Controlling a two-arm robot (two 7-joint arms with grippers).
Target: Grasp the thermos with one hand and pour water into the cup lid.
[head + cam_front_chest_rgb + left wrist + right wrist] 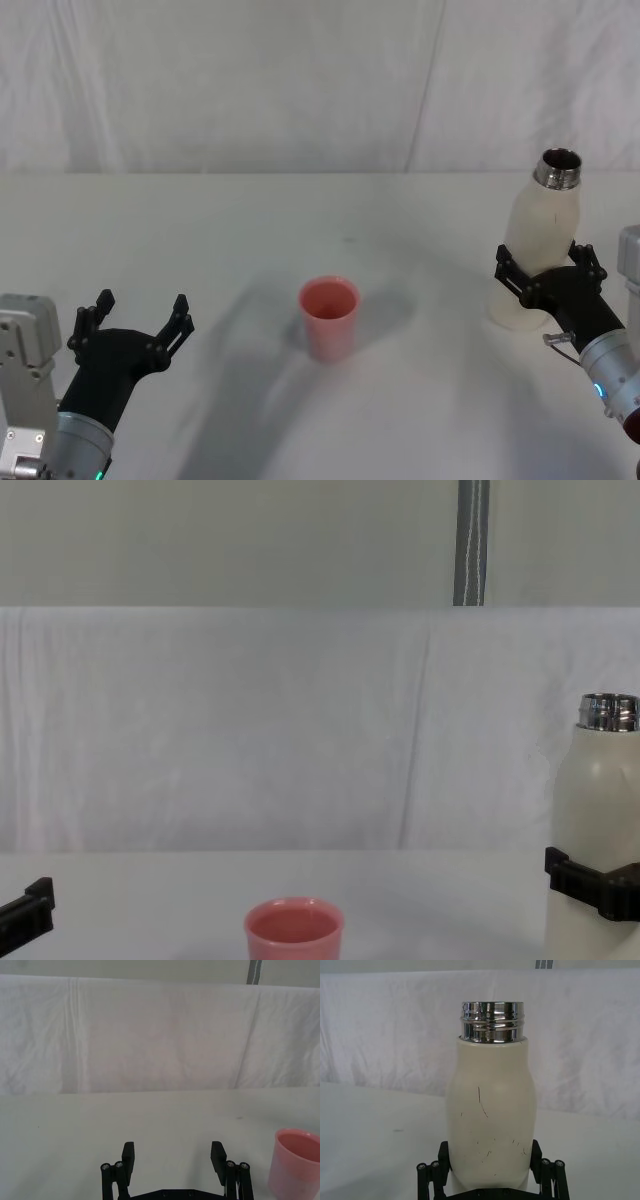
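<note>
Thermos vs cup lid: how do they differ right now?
Height: the thermos is tall and stands well above the short cup lid.
Colour: the thermos is cream-white with a shiny threaded steel neck; the cup lid is plain matte pink.
Handling: the right gripper has its fingers around the lower body of the thermos; the cup lid stands free at mid-table, with the open left gripper apart from it.
Shared: both are upright on the white table, mouths open.

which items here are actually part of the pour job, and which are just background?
In the job:
thermos, upright on the table, neck uncapped
right gripper, fingers on either side of the thermos's lower body
cup lid, pink, upright mid-table

Not in the job:
left gripper, open, idle at the near left
white backdrop cloth
</note>
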